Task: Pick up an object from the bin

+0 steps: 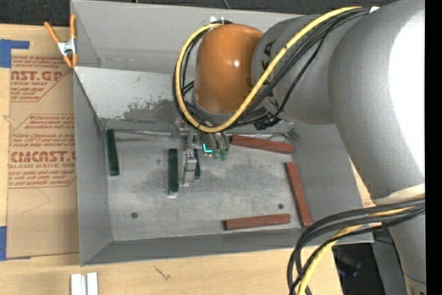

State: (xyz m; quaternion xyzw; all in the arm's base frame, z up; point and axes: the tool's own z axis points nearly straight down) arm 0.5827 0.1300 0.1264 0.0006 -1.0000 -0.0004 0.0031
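Dark green bar [173,173] lies on the bin [138,217] floor left of centre, just beside the gripper [189,164]; whether that gripper is spread or closed cannot be told. Closing off-centre could nudge the slim bar aside or pinch only its edge, letting it slip.

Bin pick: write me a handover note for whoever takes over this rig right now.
Gripper: low in the middle of the bin, right beside the middle green bar. Cannot tell whether it grips anything.
Things: left green bar near the left wall; upper red bar just right of the gripper; right red bar along the right wall; front red bar near the front wall.
Done: gripper is down at floor level by a bar; every bar lies flat on the floor.
Left: grasp one bar, probably the middle green one, and lift it out.
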